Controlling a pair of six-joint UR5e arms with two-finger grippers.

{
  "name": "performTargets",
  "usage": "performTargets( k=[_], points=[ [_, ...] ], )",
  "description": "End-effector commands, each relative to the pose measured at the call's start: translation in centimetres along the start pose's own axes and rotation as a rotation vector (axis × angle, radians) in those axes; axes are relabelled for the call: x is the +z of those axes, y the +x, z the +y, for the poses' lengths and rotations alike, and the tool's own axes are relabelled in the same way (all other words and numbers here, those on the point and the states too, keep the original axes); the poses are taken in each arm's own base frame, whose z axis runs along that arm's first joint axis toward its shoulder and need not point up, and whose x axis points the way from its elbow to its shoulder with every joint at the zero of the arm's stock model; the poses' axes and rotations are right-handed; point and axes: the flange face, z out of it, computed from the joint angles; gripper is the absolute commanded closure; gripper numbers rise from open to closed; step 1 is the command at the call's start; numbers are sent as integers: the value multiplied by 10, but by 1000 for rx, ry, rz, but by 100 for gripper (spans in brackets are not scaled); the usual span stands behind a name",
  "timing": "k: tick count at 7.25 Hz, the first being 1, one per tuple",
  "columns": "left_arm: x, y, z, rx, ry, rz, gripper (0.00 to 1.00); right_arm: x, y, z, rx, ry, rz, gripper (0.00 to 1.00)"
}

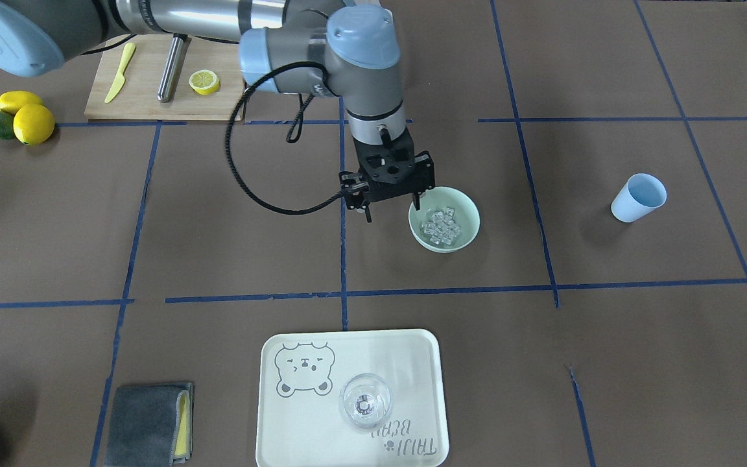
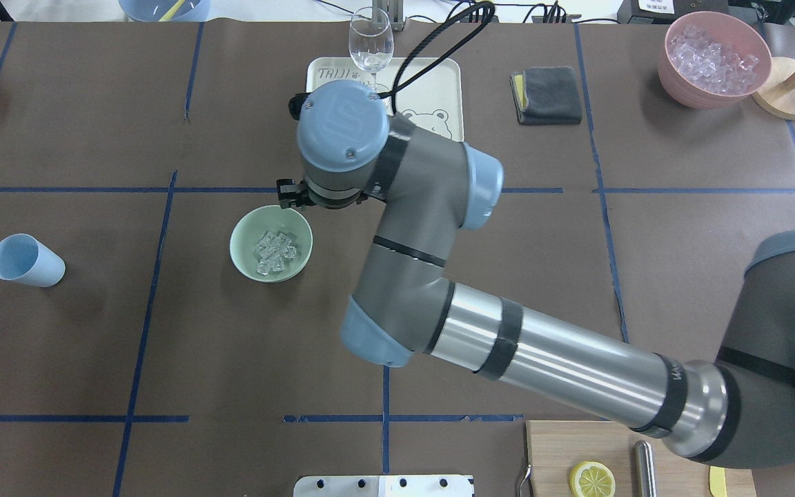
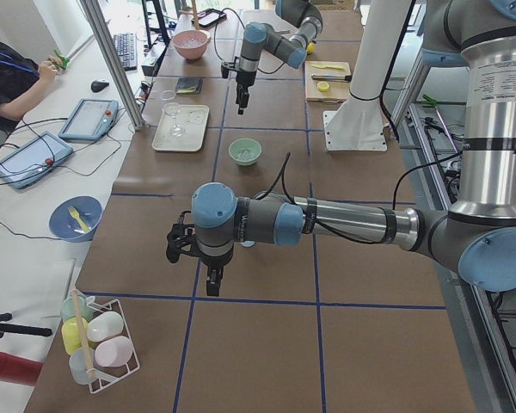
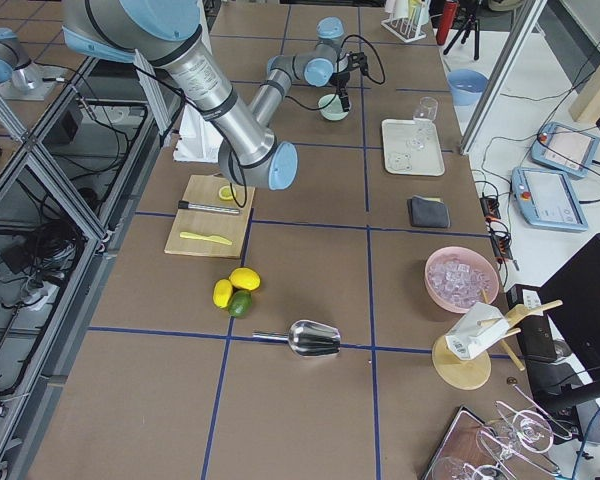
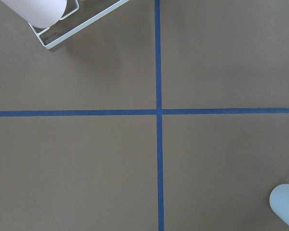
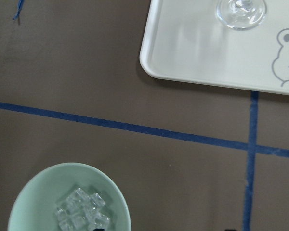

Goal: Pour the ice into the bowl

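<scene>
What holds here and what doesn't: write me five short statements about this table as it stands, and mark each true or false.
1. The small clear ice cubes lie inside the round pale mint-green plastic bowl. True.
2. The light blue plastic cup is on the tray. False: it is on the bare brown table, far from the cream bear-print tray.
3. The clear stemmed glass stands on that tray. True.
4. The right end effector grips the bowl's rim. False: it is open, holding nothing, up beside the bowl.
5. The round pink bowl holds a heap of clear cubes. True.
</scene>
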Motion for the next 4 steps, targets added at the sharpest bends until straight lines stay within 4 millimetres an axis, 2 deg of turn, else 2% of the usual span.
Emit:
performTargets(
  k=[1,3,4],
  points=[
    [0,0,0,0,2,0,0,45,-36,16,28,-24,27,23],
    [0,0,0,-1,0,0,0,65,-33,31,33,-50,54,35],
    [0,0,0,-1,0,0,0,68,-33,36,32,-57,55,51]
  ],
)
